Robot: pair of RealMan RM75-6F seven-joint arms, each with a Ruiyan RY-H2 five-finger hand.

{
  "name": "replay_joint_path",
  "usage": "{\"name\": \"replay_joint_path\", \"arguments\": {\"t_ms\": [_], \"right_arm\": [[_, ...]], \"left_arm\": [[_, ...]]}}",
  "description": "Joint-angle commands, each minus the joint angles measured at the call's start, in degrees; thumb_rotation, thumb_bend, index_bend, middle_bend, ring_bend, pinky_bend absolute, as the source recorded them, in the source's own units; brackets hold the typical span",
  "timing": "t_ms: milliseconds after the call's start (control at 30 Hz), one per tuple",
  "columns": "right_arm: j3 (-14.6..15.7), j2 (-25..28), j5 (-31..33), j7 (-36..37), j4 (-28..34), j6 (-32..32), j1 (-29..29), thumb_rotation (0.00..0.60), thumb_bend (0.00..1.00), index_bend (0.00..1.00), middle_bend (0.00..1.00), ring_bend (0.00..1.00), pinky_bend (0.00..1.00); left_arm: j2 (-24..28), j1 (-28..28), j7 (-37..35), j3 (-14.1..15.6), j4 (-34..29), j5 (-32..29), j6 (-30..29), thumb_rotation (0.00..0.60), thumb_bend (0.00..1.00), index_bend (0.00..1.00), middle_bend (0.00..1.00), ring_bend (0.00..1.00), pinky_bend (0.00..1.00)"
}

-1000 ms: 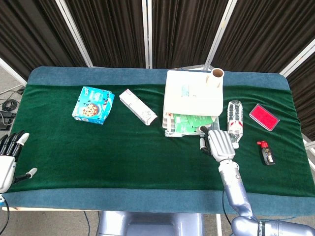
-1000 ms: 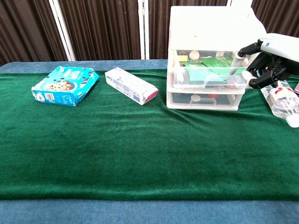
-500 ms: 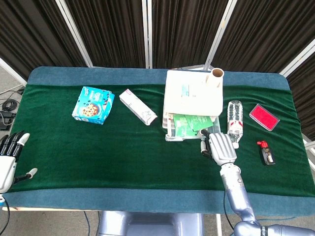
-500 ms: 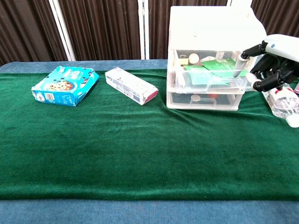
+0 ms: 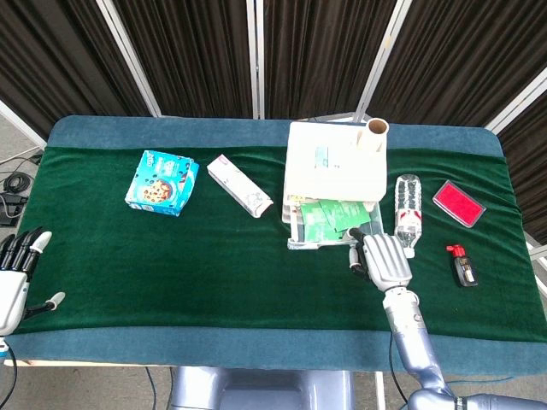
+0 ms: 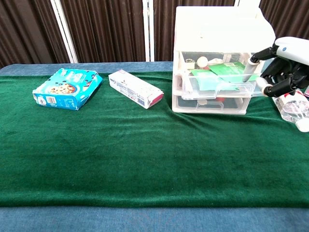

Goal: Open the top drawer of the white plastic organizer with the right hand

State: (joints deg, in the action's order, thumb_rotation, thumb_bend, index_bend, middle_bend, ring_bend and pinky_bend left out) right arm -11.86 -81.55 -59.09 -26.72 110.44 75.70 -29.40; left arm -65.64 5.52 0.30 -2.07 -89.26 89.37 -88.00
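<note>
The white plastic organizer stands at the table's centre right. Its clear top drawer is slid partly out toward the table's front, showing green packets and a small white ball inside. My right hand grips the right end of the drawer's front, fingers hooked over the rim and thumb in front of it. The lower drawer is closed. My left hand hangs off the table's left front corner, holding nothing, fingers apart.
A blue cookie box and a long white carton lie left of the organizer. A water bottle lies just right of my right hand. Further right lie a red pad and a small black-and-red item. A cardboard tube stands on the organizer.
The top drawer has slid further out toward the table's front, with my right hand drawing back along with it. My left hand has stayed put.
</note>
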Motion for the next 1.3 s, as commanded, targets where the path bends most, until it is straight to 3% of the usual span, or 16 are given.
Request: {"name": "replay_joint_path", "arguments": {"t_ms": [33,167,233,400,600,700,767,867,1033,1200,1300], "right_arm": [[0.2,-0.1,-0.8,0.1,-0.2,0.3,0.1,0.6,0.54,0.35,0.77,0.78,0.68],[0.2,-0.4,-3.4,1.0,-1.1,1.2,0.4,0.6,0.52,0.17,0.74,0.76,0.66],[0.3,-0.4,-4.3,1.5,-1.3,1.4,0.6,0.6,0.51,0.13,0.73,0.75,0.66],[0.8,-0.1,-6.4,1.7,-1.5,2.4,1.2,0.6,0.49,0.12,0.69,0.72,0.64],[2.6,1.5,-11.2,2.8,-1.1,5.1,3.4,0.6,0.43,0.12,0.54,0.61,0.52],[4.2,2.5,-14.8,4.3,-1.9,7.4,5.3,0.6,0.4,0.12,0.38,0.46,0.35],[5.8,3.6,-17.8,6.7,-3.2,9.3,7.2,0.6,0.36,0.1,0.21,0.25,0.18],[9.6,6.4,-19.9,12.2,-7.3,11.3,11.3,0.6,0.29,0.05,0.03,0.04,0.02],[14.1,9.3,-23.6,18.5,-16.6,13.4,16.1,0.6,0.17,0.0,0.0,0.0,0.0],[14.8,8.3,-25.4,20.8,-22.8,17.3,20.0,0.6,0.16,0.0,0.0,0.0,0.0],[14.4,8.6,-26.2,21.9,-23.1,17.8,20.7,0.6,0.16,0.0,0.0,0.0,0.0]], "left_arm": [[0.0,0.0,0.0,0.0,0.0,0.0,0.0,0.6,0.07,0.0,0.0,0.0,0.0],[0.0,0.0,0.1,0.0,0.0,-0.1,0.1,0.6,0.07,0.0,0.0,0.0,0.0],[0.0,0.0,0.0,0.0,0.0,-0.1,0.1,0.6,0.07,0.0,0.0,0.0,0.0],[0.0,0.0,0.0,0.0,0.1,0.0,0.1,0.6,0.07,0.0,0.0,0.0,0.0],[0.0,0.0,-0.1,0.0,0.1,0.0,0.0,0.6,0.07,0.0,0.0,0.0,0.0],[0.0,0.0,-0.2,0.0,0.1,0.1,-0.1,0.6,0.07,0.0,0.0,0.0,0.0],[-0.1,0.0,-0.1,0.0,0.2,0.1,-0.1,0.6,0.08,0.0,0.0,0.0,0.0],[-0.3,0.0,0.1,0.1,0.3,0.4,-0.3,0.6,0.08,0.0,0.0,0.0,0.0],[-1.1,-0.1,0.6,0.1,1.1,0.7,-0.6,0.6,0.08,0.0,0.0,0.0,0.0],[-2.0,-0.1,1.2,0.3,2.1,0.7,-0.4,0.6,0.08,0.0,0.0,0.0,0.0],[-2.4,-0.1,1.1,0.3,2.6,0.8,-0.5,0.6,0.08,0.0,0.0,0.0,0.0]]}}
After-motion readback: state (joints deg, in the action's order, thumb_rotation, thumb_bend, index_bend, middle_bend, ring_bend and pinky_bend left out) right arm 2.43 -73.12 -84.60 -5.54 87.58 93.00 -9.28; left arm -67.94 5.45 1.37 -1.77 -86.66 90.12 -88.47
